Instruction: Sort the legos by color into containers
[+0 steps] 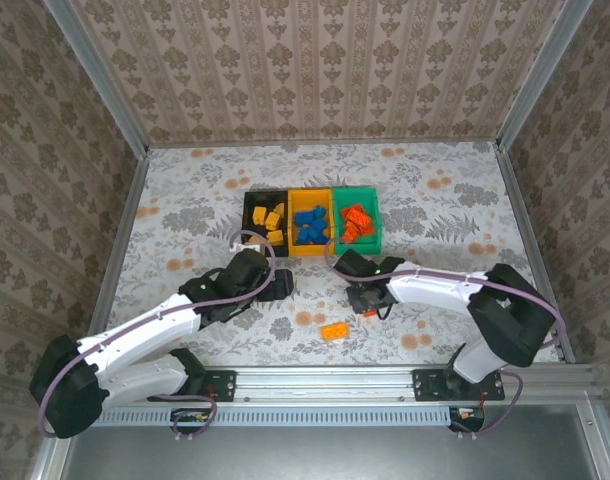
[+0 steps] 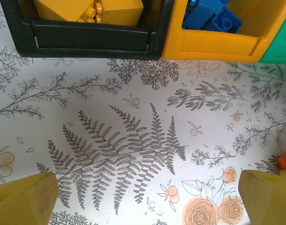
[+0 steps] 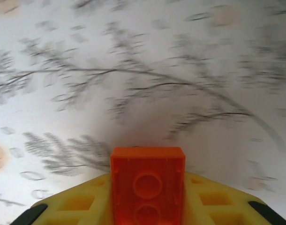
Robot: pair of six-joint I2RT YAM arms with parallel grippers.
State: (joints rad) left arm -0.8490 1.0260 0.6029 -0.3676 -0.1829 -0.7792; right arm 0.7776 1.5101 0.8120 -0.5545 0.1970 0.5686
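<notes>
the bench (image 1: 185, 200), under a fern-and-flower cover, carries everything. the left arm (image 1: 155, 325) reaches in from 7 o'clock and the right arm (image 1: 455, 290) from 4 o'clock. both point toward the row of bins standing just past the middle, toward 12 o'clock. in that row the black bin (image 1: 248, 215) is at 9 o'clock, the yellow-orange bin (image 1: 310, 193) in the centre and the green bin (image 1: 377, 225) at 3 o'clock, side by side.

the left hand (image 1: 275, 288) hovers at 6 o'clock of the black bin. its fingers (image 2: 21, 199) are spread wide over bare cover with nothing between them. the right hand (image 1: 368, 300) is at 6 o'clock of the green bin, near it but apart. it is pinching a red-orange brick (image 3: 147, 180), whose hollow underside faces the wrist camera.

yellow bricks (image 1: 273, 220) lie in the black bin, blue bricks (image 1: 310, 225) in the yellow-orange bin and red-orange bricks (image 1: 355, 225) in the green bin. one loose brick (image 1: 334, 331) lies on the bench at 6 o'clock of the yellow-orange bin. whether it is yellow or orange is hard to call.

sorting looks nearly finished, and the step in hand seems to be carrying the pinched brick. the next move calls for lifting it toward 12 o'clock, clearing the green bin's near wall and centring over the red-orange pile before letting go. the loose brick would then be left to fetch.
</notes>
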